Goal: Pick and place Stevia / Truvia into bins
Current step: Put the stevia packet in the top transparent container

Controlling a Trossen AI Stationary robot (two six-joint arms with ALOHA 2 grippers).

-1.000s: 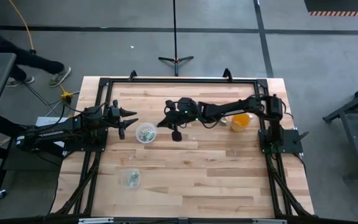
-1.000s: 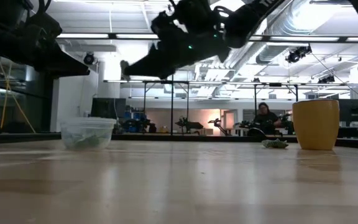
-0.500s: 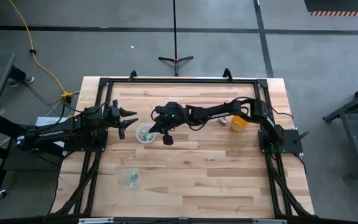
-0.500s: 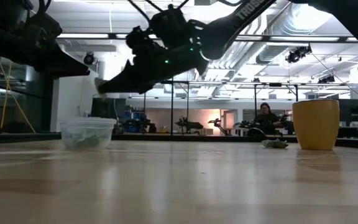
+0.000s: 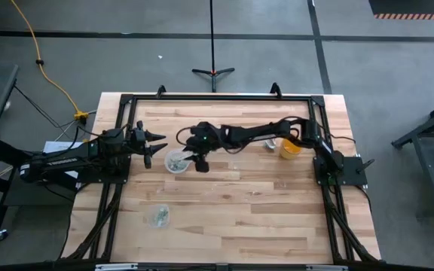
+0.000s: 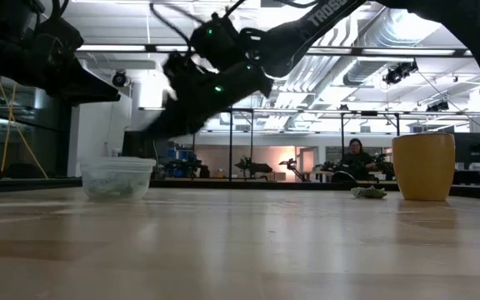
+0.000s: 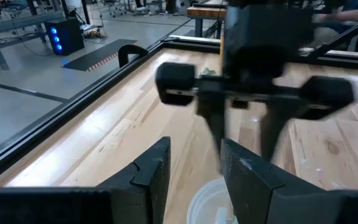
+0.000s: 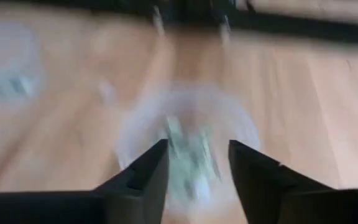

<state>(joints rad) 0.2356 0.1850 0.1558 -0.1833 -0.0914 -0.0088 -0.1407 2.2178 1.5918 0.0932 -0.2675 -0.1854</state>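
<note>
Pale wood worktop (image 5: 232, 196) (black-framed) carries two clear cups (image 5: 176, 161) (image 5: 159, 216), yellow cup (image 5: 291, 147), green packets (image 6: 368, 192).

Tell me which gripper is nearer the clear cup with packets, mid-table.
Right. The right gripper hangs open right over the clear cup; the left gripper waits just beside it, off toward the table's left edge.

**Cups and packets: positions on table**

Clear cup A (image 5: 176, 161) stands upright left of table centre; pale green packets lie inside it (image 6: 117, 188). Clear cup B (image 5: 159, 217) stands upright well apart, at 7 o'clock from A, green-white packets inside. A small loose green packet pile (image 6: 368, 192) lies on the wood just beside a yellow cup.
</note>
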